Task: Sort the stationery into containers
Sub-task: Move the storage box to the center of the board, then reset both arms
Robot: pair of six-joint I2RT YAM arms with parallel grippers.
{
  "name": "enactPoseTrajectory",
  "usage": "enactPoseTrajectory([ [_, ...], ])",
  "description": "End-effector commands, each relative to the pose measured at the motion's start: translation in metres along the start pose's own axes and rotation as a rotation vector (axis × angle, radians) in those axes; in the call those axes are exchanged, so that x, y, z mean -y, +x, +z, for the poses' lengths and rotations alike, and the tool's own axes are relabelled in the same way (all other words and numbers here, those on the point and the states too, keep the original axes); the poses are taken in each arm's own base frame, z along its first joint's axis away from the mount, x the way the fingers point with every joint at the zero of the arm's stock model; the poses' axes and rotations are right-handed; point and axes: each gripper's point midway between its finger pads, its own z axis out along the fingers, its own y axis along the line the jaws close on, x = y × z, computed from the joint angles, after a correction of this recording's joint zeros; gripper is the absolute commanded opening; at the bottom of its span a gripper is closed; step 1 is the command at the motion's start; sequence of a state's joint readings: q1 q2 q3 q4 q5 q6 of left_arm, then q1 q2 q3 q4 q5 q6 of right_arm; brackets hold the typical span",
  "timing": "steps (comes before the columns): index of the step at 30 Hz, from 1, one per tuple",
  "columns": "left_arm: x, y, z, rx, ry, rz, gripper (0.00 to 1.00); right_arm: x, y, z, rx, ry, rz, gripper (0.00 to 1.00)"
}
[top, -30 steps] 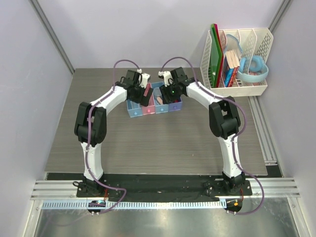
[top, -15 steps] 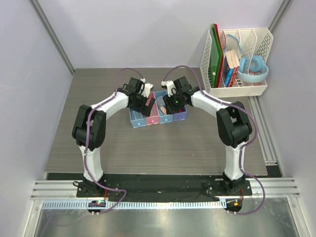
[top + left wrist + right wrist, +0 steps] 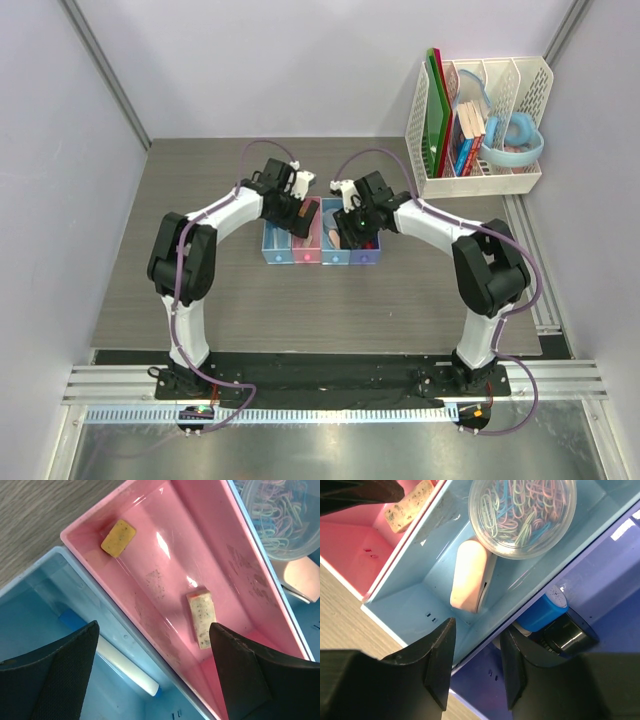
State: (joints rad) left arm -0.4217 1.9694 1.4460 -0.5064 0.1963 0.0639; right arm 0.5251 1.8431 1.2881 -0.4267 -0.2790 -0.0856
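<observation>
Straight below the left end effector (image 3: 153, 647), whose fingers are spread wide and hold nothing, sits the pink bin of the containers (image 3: 275, 257). A beige eraser (image 3: 202, 618) lies on that bin's floor, just inside the right-hand finger. Its long axis runs along the bin, away from the end effector. A small yellow piece (image 3: 118, 538) rests in the far corner, and a white pen (image 3: 129, 672) lies in the light-blue bin under the left-hand finger.

The right end effector (image 3: 476, 647) is part open astride the wall shared by the second light-blue bin and the violet one, not pinching it. Beyond its fingers are a pale pink stapler (image 3: 468, 575) and a tub of paper clips (image 3: 522, 515). A blue-capped cylinder (image 3: 547, 611) lies on the violet side.

No loose stationery shows on the bench (image 3: 200, 290), so sorting looks about finished. Any next move turns on that shared wall: the row runs crosswise to the fingers, and neither arm has hold.
</observation>
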Motion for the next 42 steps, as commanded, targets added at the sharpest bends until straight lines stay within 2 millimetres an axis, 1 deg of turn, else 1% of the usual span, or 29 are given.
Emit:
enactPoseTrajectory([
  [1, 0.014, -0.005, -0.007, 0.014, 0.031, 0.034, 0.9, -0.011, 0.003, -0.017, 0.008, -0.01, 0.001, 0.45],
  [5, 0.015, -0.01, -0.014, 0.033, 0.017, 0.036, 0.91, -0.01, -0.004, -0.021, 0.027, -0.003, -0.012, 0.45],
  [9, 0.014, -0.029, -0.033, 0.092, -0.008, 0.042, 0.95, -0.009, -0.018, -0.03, 0.063, 0.017, -0.037, 0.46],
  [11, 0.014, -0.042, -0.049, 0.132, -0.019, 0.045, 0.96, -0.009, -0.026, -0.039, 0.08, 0.027, -0.051, 0.46],
  [13, 0.014, -0.05, -0.061, 0.157, -0.031, 0.047, 0.98, -0.009, -0.042, -0.05, 0.112, 0.039, -0.07, 0.48],
  [17, 0.017, -0.068, -0.099, 0.219, -0.051, 0.067, 1.0, -0.014, -0.066, -0.081, 0.159, 0.052, -0.105, 0.54],
  [18, 0.017, -0.07, -0.106, 0.229, -0.059, 0.07, 1.0, -0.016, -0.078, -0.09, 0.185, 0.053, -0.116, 0.57],
  [19, 0.017, -0.071, -0.112, 0.237, -0.068, 0.074, 1.0, -0.017, -0.082, -0.096, 0.188, 0.051, -0.124, 0.68],
  [20, 0.016, -0.074, -0.126, 0.26, -0.082, 0.076, 1.0, -0.018, -0.08, -0.102, 0.172, 0.054, -0.13, 0.76],
  [21, 0.015, -0.075, -0.132, 0.27, -0.093, 0.075, 1.0, -0.021, -0.09, -0.116, 0.203, 0.062, -0.144, 0.92],
  [22, 0.015, -0.073, -0.138, 0.277, -0.104, 0.074, 1.0, -0.02, -0.088, -0.122, 0.191, 0.071, -0.149, 0.97],
  [23, 0.012, -0.072, -0.153, 0.294, -0.135, 0.07, 1.0, -0.02, -0.091, -0.131, 0.204, 0.086, -0.168, 1.0],
  [24, 0.012, -0.069, -0.161, 0.299, -0.148, 0.072, 1.0, -0.022, -0.093, -0.145, 0.225, 0.099, -0.183, 1.0],
  [25, 0.008, -0.06, -0.163, 0.289, -0.164, 0.07, 1.0, -0.02, -0.09, -0.154, 0.228, 0.116, -0.19, 1.0],
  [26, 0.006, -0.055, -0.181, 0.311, -0.192, 0.072, 1.0, -0.015, -0.083, -0.159, 0.22, 0.149, -0.202, 1.0],
  [27, 0.003, -0.049, -0.186, 0.308, -0.202, 0.08, 1.0, -0.015, -0.08, -0.177, 0.247, 0.163, -0.221, 1.0],
  [28, 0.0, -0.032, -0.183, 0.278, -0.2, 0.077, 1.0, -0.013, -0.072, -0.183, 0.242, 0.169, -0.229, 1.0],
  [29, -0.009, -0.023, -0.19, 0.283, -0.206, 0.054, 1.0, -0.011, -0.057, -0.182, 0.22, 0.167, -0.232, 1.0],
  [30, -0.011, -0.019, -0.206, 0.322, -0.216, 0.047, 1.0, -0.009, -0.051, -0.189, 0.23, 0.17, -0.245, 0.99],
  [31, -0.028, -0.001, -0.208, 0.306, -0.237, 0.009, 1.0, 0.0, -0.047, -0.205, 0.26, 0.196, -0.227, 1.0],
  [33, -0.033, 0.016, -0.226, 0.357, -0.228, -0.009, 1.0, 0.007, -0.027, -0.21, 0.258, 0.183, -0.212, 1.0],
  [34, -0.05, 0.024, -0.235, 0.375, -0.264, -0.033, 1.0, 0.019, -0.021, -0.226, 0.287, 0.212, -0.189, 1.0],
  [35, -0.055, 0.029, -0.241, 0.396, -0.278, -0.036, 1.0, 0.025, -0.008, -0.225, 0.276, 0.206, -0.167, 1.0],
  [36, -0.055, 0.043, -0.237, 0.39, -0.267, -0.043, 1.0, 0.024, -0.003, -0.227, 0.29, 0.179, -0.165, 1.0],
  [37, -0.06, 0.048, -0.251, 0.438, -0.299, -0.039, 1.0, 0.025, 0.003, -0.235, 0.31, 0.184, -0.176, 1.0],
  [38, -0.061, 0.054, -0.255, 0.454, -0.307, -0.042, 1.0, 0.035, 0.018, -0.232, 0.293, 0.197, -0.148, 1.0],
  [39, -0.06, 0.067, -0.247, 0.443, -0.297, -0.056, 1.0, 0.036, 0.024, -0.233, 0.295, 0.192, -0.145, 1.0],
  [40, -0.063, 0.071, -0.258, 0.488, -0.32, -0.067, 1.0, 0.04, 0.03, -0.233, 0.294, 0.203, -0.153, 1.0],
  [42, -0.062, 0.086, -0.251, 0.485, -0.301, -0.093, 1.0, 0.051, 0.05, -0.233, 0.286, 0.221, -0.115, 0.99],
])
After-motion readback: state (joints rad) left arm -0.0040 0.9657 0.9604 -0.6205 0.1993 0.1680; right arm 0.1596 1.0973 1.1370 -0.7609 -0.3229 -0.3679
